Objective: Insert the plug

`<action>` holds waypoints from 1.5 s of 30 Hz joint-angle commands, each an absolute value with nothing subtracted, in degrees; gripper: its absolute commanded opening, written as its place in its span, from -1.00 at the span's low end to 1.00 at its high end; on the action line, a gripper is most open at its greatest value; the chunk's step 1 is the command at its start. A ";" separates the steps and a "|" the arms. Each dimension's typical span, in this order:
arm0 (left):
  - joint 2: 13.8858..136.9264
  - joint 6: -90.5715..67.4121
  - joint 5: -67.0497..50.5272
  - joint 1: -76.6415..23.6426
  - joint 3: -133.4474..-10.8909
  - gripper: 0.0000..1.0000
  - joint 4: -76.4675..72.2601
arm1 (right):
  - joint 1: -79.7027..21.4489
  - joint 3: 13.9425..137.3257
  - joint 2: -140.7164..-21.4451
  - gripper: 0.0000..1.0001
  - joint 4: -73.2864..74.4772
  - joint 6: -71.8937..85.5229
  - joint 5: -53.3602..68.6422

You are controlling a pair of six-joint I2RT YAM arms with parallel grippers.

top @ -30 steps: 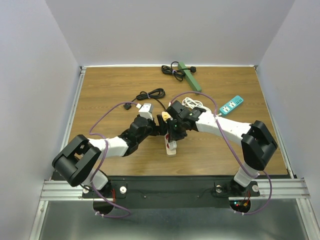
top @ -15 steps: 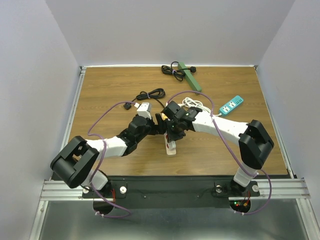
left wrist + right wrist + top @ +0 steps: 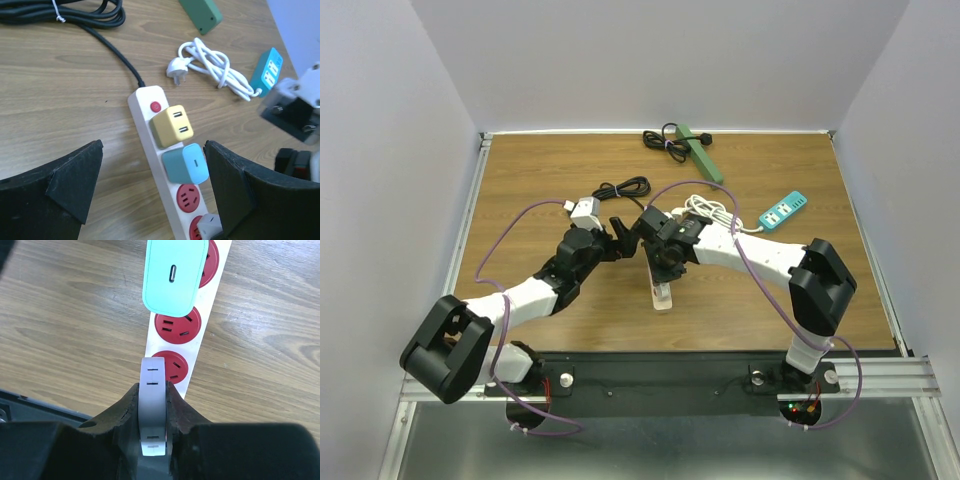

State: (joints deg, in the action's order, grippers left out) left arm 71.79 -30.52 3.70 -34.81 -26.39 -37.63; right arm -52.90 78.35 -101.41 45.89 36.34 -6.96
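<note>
A white power strip (image 3: 663,292) with red sockets lies on the wooden table. In the left wrist view it (image 3: 144,101) carries a yellow adapter (image 3: 172,125) and a teal adapter (image 3: 186,163), with a bare red socket (image 3: 188,198) below them. My right gripper (image 3: 666,262) (image 3: 152,387) is shut on a white plug (image 3: 152,415) and holds it right over a red socket (image 3: 174,366) of the strip (image 3: 218,260), below the teal adapter (image 3: 175,272). Its prongs are hidden. The plug also shows in the left wrist view (image 3: 207,227). My left gripper (image 3: 618,236) (image 3: 155,195) is open and empty, its jaws left of the strip, pointing nearly level towards it.
A green power strip (image 3: 701,156) with a black cord lies at the back. A teal power strip (image 3: 783,211), a coiled white cable (image 3: 712,209) and a coiled black cable (image 3: 623,188) lie beyond the arms.
My left arm has drawn back to the left, away from the strip. My right gripper with the white plug has stayed in place over the strip.
</note>
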 commanded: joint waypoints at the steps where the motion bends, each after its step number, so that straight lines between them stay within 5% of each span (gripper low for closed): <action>1: 69.96 -30.24 3.69 -34.37 -25.23 0.88 -37.79 | -53.44 79.10 -103.18 -0.99 48.60 37.09 -11.34; 45: 69.70 -28.92 1.77 -32.78 -23.47 0.88 -38.84 | -56.87 80.24 -102.22 -0.99 50.18 39.38 -15.20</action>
State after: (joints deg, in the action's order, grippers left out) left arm 71.26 -30.44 3.16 -33.10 -25.34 -35.97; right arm -55.66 77.67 -102.35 47.81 38.83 -14.22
